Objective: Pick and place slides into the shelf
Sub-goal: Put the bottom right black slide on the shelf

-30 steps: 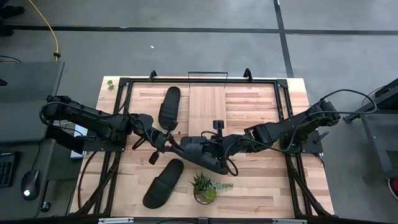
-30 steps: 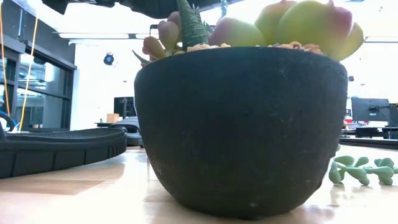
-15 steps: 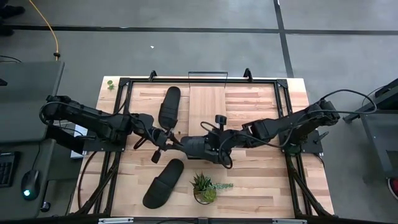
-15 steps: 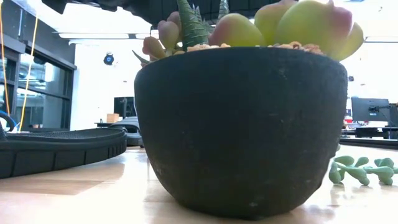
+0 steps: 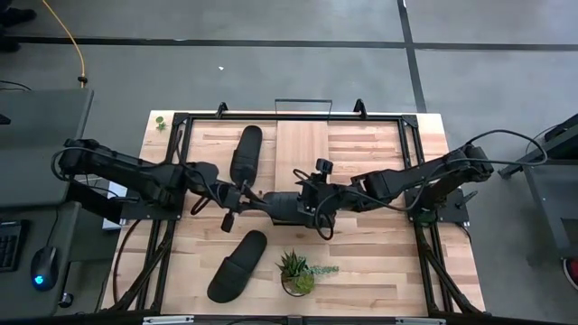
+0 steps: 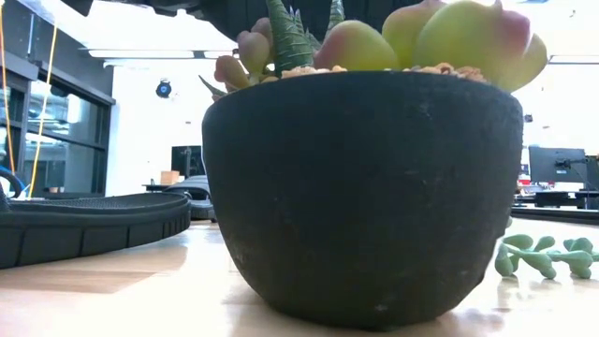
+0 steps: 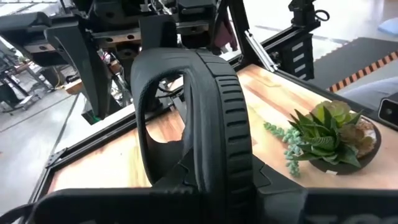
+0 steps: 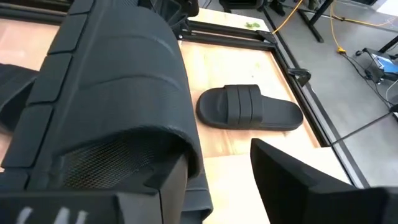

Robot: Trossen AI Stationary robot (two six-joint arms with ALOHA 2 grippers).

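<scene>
Both arms meet at the table [image 5: 379, 262] centre over one black slide [image 7: 205, 118]. The left pincer [image 5: 237, 200] is clenched on this slide, which stands on edge between the arms. The right pincer [image 5: 271, 206], beside the same slide, has its fingers parted, one [image 8: 305, 186] clear of the strap. A second slide [image 5: 246, 155] lies far-left, a third [image 5: 237, 266] near-left. The shelf [image 5: 301, 158], a light board, sits at the far middle. A potted succulent [image 5: 296, 271] stands near the front edge.
</scene>
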